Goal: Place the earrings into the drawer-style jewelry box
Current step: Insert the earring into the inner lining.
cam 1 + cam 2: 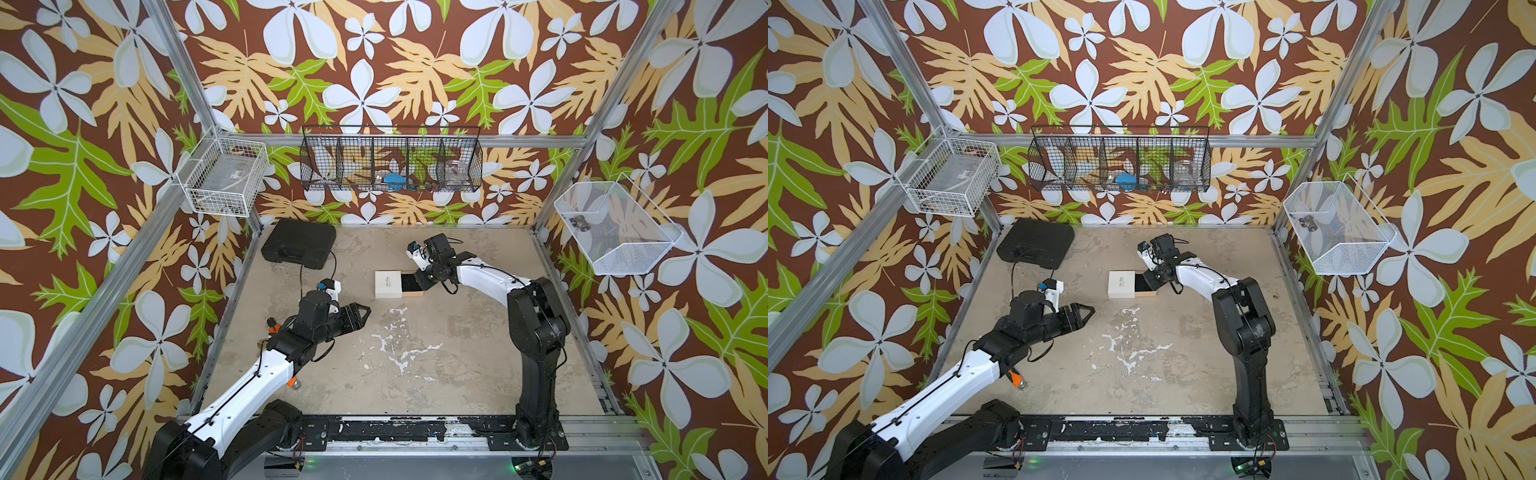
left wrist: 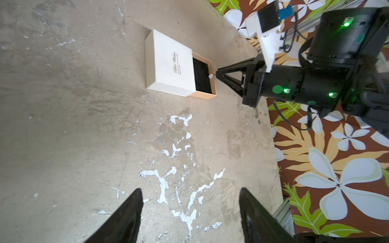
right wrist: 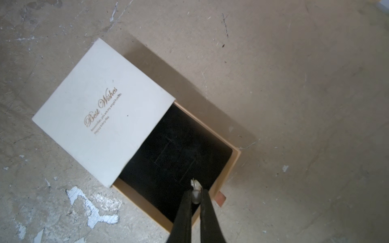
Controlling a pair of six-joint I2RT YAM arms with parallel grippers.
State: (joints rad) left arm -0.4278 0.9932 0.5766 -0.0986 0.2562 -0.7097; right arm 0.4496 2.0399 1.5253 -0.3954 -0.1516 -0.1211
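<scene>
Seen in both top views, a white wire basket point(image 1: 224, 176) of square grid hangs at 10 o'clock; something flat and clear lies in it, but I cannot tell what. Below it, at the table's 11 o'clock corner, a black case point(image 1: 299, 244) of moulded plastic with rounded corners lies closed. The table point(image 1: 415, 332) is dull beige, scuffed, with white patches where the surface has flaked.

The left gripper point(image 1: 365, 311) hovers at 9 o'clock of the table's middle, its black tapered fingers point(image 2: 130, 210) spread wide with nothing between them.

On the back wall at 12 o'clock hangs a long black mesh rack point(image 1: 390, 160), split into compartments. A blue rounded thing point(image 1: 394, 179) sits in a middle one and something clear and round in the end one toward 3 o'clock.

The drawer-style jewelry box point(image 1: 388, 284) lies flat just past the table's middle. It is a square of matte white card with gold script on top. Its tan-edged tray point(image 3: 235, 155), lined in black felt, is slid out toward 3 o'clock, about halfway.

The right gripper point(image 3: 196, 192) reaches in from 3 o'clock with its jaws pinched narrow on a small silvery earring point(image 3: 195, 185), over the lining near the tray's outer edge. Whether it touches the felt I cannot tell.

At 3 o'clock a white mesh basket point(image 1: 615, 226) of fine weave holds a small dark metal piece point(image 1: 585, 223).
</scene>
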